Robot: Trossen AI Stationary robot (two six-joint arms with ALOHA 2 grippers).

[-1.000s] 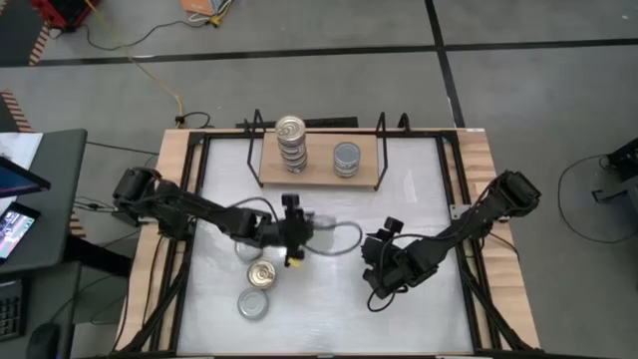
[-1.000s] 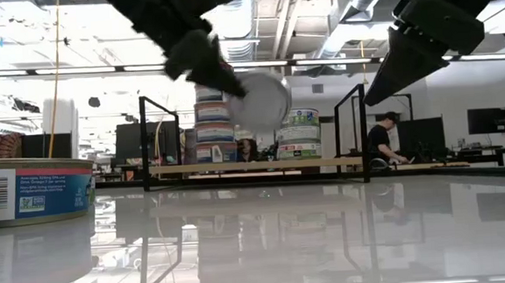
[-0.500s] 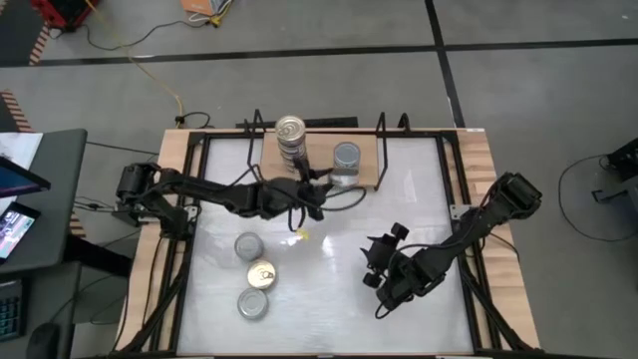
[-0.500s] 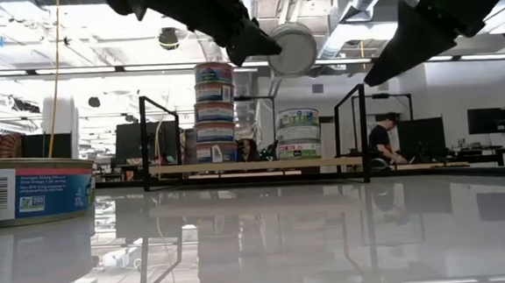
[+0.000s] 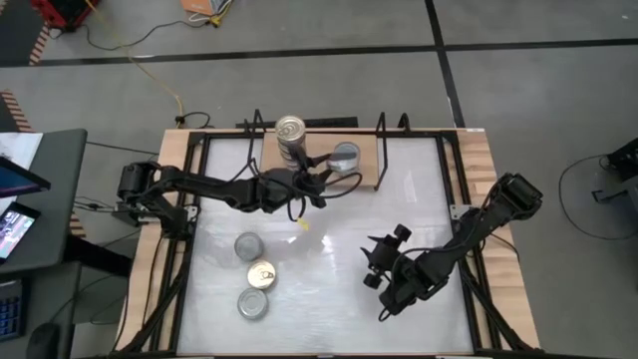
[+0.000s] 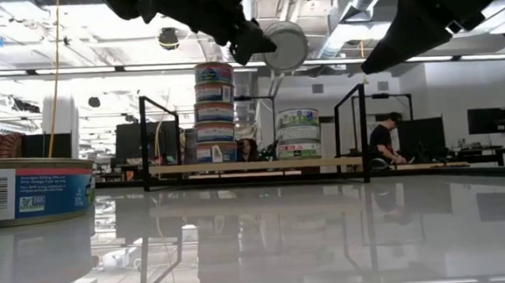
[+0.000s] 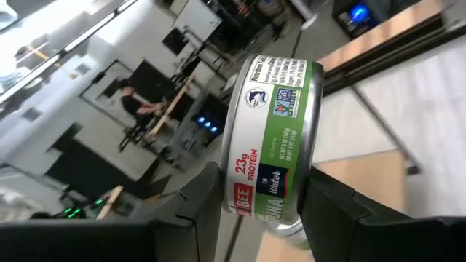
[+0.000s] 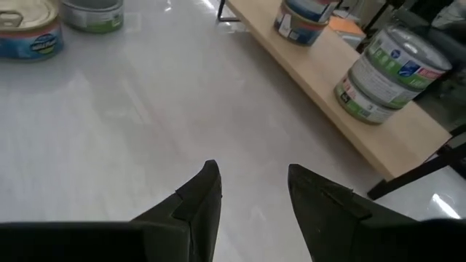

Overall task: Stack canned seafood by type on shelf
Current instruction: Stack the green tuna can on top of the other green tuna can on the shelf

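My left pincer [image 7: 255, 193] holds a green-labelled tin [image 7: 273, 138] by its flat top and bottom, aloft over the shelf [image 5: 364, 180] beside the tall gold-topped stack [image 5: 290, 129] and above the short green stack [image 8: 389, 69]. The tin looks rigid, smooth-sided and likely slippery, so the grip seems sound. The shelf's wire frame [image 6: 350, 131] hems the drop; the shelf board lies below. My right pincer [image 8: 251, 193] waits over open tabletop, parted and empty.
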